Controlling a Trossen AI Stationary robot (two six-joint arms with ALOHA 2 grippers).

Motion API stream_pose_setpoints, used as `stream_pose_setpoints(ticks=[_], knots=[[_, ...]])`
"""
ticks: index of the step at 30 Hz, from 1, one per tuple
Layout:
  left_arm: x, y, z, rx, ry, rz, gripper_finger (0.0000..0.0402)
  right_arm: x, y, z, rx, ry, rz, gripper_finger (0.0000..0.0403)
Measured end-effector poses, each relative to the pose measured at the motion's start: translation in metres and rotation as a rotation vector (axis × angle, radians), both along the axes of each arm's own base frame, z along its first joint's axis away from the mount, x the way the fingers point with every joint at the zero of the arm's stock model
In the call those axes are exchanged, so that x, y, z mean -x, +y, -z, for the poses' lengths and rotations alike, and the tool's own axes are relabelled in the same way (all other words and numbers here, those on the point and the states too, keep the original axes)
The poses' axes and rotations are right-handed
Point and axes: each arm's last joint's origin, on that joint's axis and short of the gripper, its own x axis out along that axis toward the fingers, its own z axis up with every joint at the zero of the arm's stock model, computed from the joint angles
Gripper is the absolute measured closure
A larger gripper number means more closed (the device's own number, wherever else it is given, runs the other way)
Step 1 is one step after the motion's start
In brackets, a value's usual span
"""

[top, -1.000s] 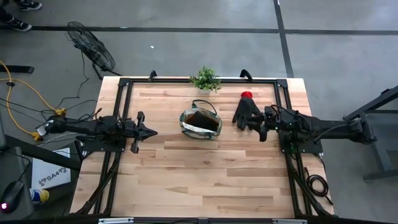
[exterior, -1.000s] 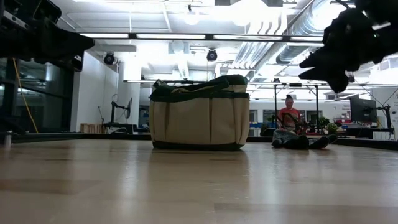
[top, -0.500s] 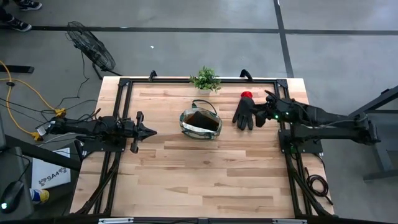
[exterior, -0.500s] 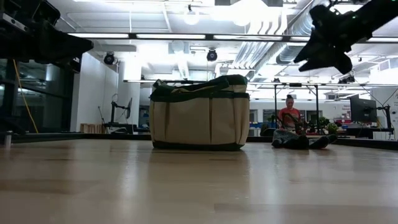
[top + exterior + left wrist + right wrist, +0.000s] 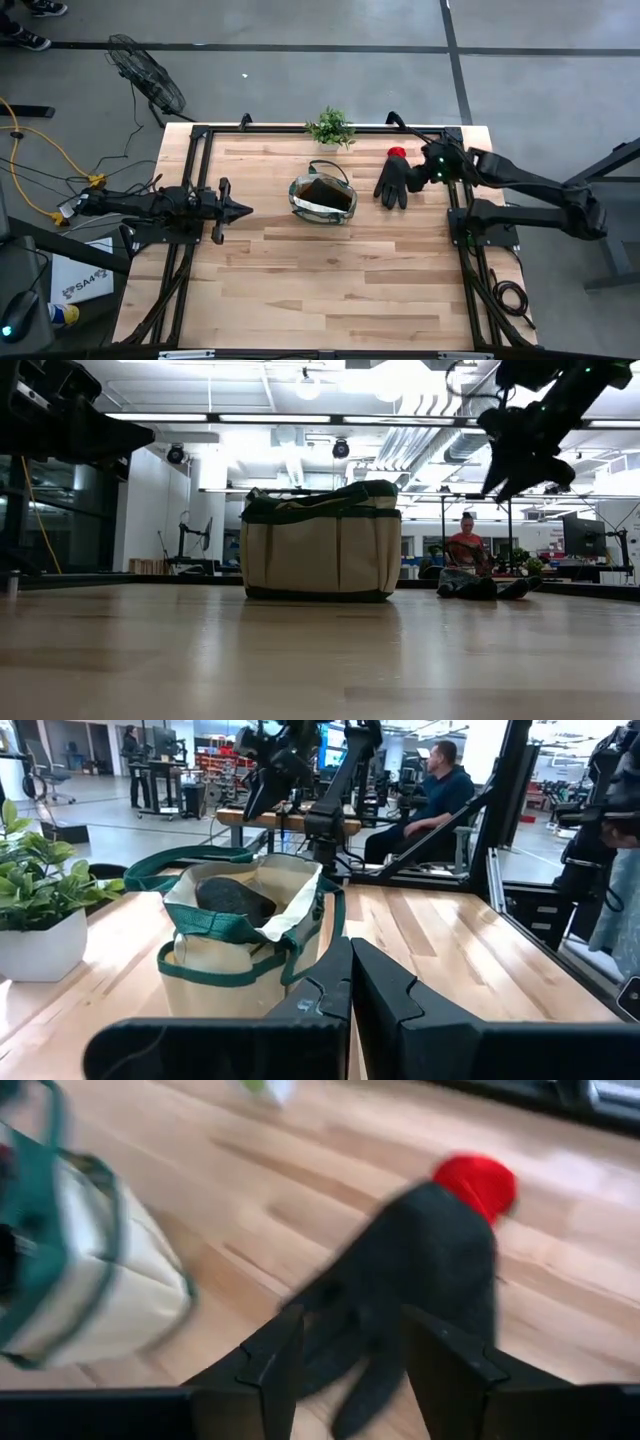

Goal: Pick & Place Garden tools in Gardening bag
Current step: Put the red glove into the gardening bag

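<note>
High view: right tool (image 5: 427,172), fingers spread, has swung toward the table's far edge, above the black glove (image 5: 396,180) lying beside the gardening bag (image 5: 322,198); left tool (image 5: 240,210) stays pressed together.

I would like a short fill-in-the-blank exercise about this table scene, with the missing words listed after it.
1. The black glove has a cuff of ____ colour.
2. The fingers of the left gripper are ____.
3. The potted plant stands at the table's far edge, behind the gardening ____.
4. The right gripper hangs above the glove, and its fingers are ____.

Missing words: red; shut; bag; open
</note>
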Motion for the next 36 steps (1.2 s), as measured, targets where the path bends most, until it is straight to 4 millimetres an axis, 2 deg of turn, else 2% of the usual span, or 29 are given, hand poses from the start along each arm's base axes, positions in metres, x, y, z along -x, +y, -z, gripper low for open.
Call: stream_pose_setpoints(ticks=[7,18,26,31,36], knots=[[0.0,0.0,0.0,-0.001,0.002,0.0,0.0401,0.002,-0.013,0.004,-0.058,0.172,0.017,0.0202],[0.0,0.0,0.0,-0.001,0.004,0.001,0.0401,-0.006,-0.041,-0.006,-0.152,0.173,0.078,0.0107],[0.0,0.0,0.0,-0.001,0.004,0.002,0.0401,-0.014,-0.064,-0.012,-0.123,0.249,0.015,0.0097],[0.0,0.0,0.0,-0.001,0.004,0.002,0.0402,-0.017,-0.077,-0.001,-0.153,0.336,-0.024,0.0097],[0.0,0.0,0.0,-0.001,0.004,0.002,0.0401,-0.024,-0.084,0.013,-0.145,0.427,-0.154,0.0097]])
